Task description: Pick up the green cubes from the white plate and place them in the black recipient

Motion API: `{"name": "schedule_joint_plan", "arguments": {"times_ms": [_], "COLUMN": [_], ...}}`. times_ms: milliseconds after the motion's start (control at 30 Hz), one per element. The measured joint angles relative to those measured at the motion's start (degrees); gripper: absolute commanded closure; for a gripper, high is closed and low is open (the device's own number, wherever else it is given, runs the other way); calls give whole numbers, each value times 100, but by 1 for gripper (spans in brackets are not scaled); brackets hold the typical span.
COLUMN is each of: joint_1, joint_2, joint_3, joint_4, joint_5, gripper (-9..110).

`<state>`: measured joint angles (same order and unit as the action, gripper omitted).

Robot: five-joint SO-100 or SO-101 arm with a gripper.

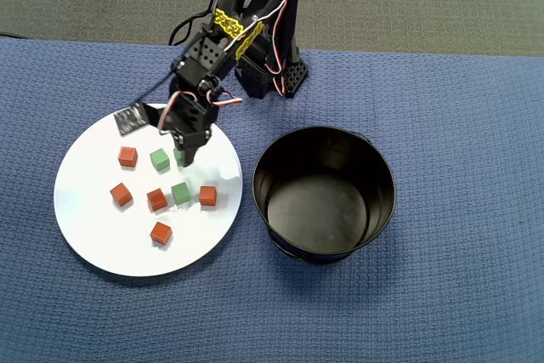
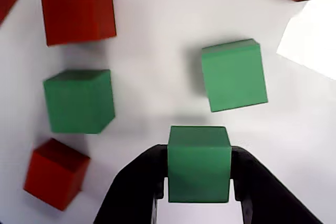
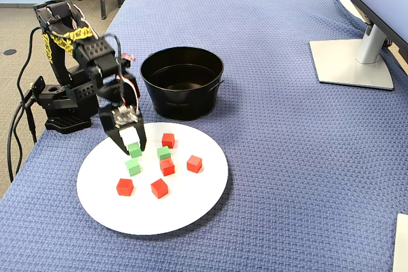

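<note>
Three green cubes lie on the white plate (image 1: 93, 227) among several red-orange cubes. My gripper (image 1: 185, 157) is down on the plate's far part, jaws closed against both sides of one green cube (image 2: 199, 163), also seen in the fixed view (image 3: 134, 150). The other two green cubes (image 1: 160, 159) (image 1: 180, 192) lie free close by; in the wrist view they are at the left (image 2: 79, 100) and upper right (image 2: 233, 74). The black pot (image 1: 325, 193) stands empty, to the right of the plate in the overhead view.
Red-orange cubes (image 1: 127, 156) (image 1: 156, 200) (image 1: 207, 195) surround the green ones. The arm base (image 1: 272, 74) stands at the cloth's far edge. A silver tape patch (image 1: 132, 118) on my gripper hangs over the plate rim. A monitor stand (image 3: 350, 62) is far right.
</note>
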<state>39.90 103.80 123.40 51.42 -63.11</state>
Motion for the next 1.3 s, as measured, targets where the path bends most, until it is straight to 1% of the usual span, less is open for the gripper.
{"name": "schedule_joint_plan", "arguments": {"times_ms": [67,167,300,567,767,800,867,900,1000,1067,1133,1200,1300], "joint_1": [-18,-325,-923,-3059,-4412,-4562,-4869,-5019,-5309,-5221,-5027,-4658,-3797], "joint_2": [35,299,624,624,141,79,-70,-141,-246,-246,-202,-79,193], "joint_3": [-835,-1731,-2426,-2918,-3094,-3094,-3094,-3094,-3138,-3261,-3322,-3357,-3357], "joint_4": [817,1819,2575,2760,2426,2399,2373,2373,2452,2549,2628,2698,2804], "joint_5": [483,984,1600,3085,3964,4052,4192,4201,4192,4069,3876,3533,3015], "gripper": [102,102,102,102,102,95,63,57,52,54,67,74,87]}}
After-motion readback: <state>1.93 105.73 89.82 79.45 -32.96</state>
